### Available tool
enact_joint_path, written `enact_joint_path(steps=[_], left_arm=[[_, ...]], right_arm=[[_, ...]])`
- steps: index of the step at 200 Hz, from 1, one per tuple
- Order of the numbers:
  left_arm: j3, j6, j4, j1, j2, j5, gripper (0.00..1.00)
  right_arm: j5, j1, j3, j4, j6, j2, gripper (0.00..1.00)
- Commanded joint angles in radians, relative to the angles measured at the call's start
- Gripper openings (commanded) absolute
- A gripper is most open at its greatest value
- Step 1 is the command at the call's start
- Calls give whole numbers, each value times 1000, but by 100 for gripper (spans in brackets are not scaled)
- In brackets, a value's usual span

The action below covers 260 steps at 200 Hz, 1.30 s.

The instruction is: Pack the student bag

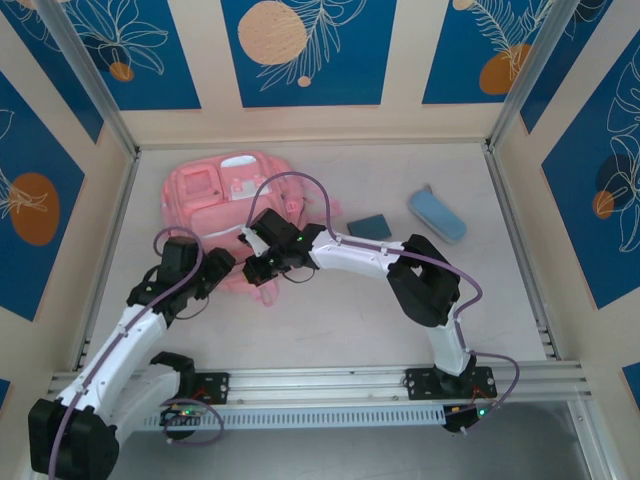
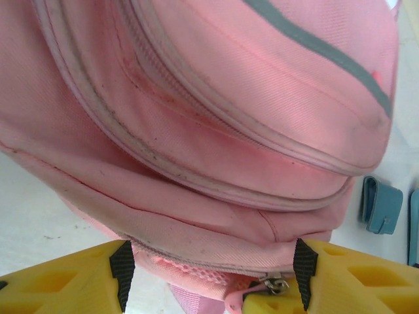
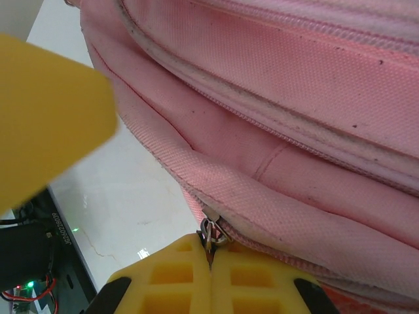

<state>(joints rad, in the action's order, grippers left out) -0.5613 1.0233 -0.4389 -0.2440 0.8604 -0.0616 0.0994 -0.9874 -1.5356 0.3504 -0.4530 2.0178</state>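
The left gripper (image 2: 209,271) stands wide, fingers apart at the near edge of the student bag (image 1: 222,195), which lies flat left of the table's (image 1: 400,300) centre. The right gripper (image 3: 211,255) pinches the bag's zip pull (image 3: 209,234) tight.

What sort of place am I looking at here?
Likely a robot test booth: left arm and right arm bolted to a rail, a table walled by blue patterned panels, and a pink bag laid out.
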Motion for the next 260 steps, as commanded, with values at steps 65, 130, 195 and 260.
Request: enact_joint_path(steps=[65,130,195,260], left_arm=[[44,29,108,18,108,-13,50],[35,-67,98,27,181,46,8],[28,-123,57,41,144,64,3],[-15,-160,-99,47,58,134,23]], right_arm=[[-27,-42,7,14,2,-50,0],[-385,-27,66,224,-33,-117,0],[-565,95,79,349,-121,-113,0],[-211,37,42,192,30,-88,0]])
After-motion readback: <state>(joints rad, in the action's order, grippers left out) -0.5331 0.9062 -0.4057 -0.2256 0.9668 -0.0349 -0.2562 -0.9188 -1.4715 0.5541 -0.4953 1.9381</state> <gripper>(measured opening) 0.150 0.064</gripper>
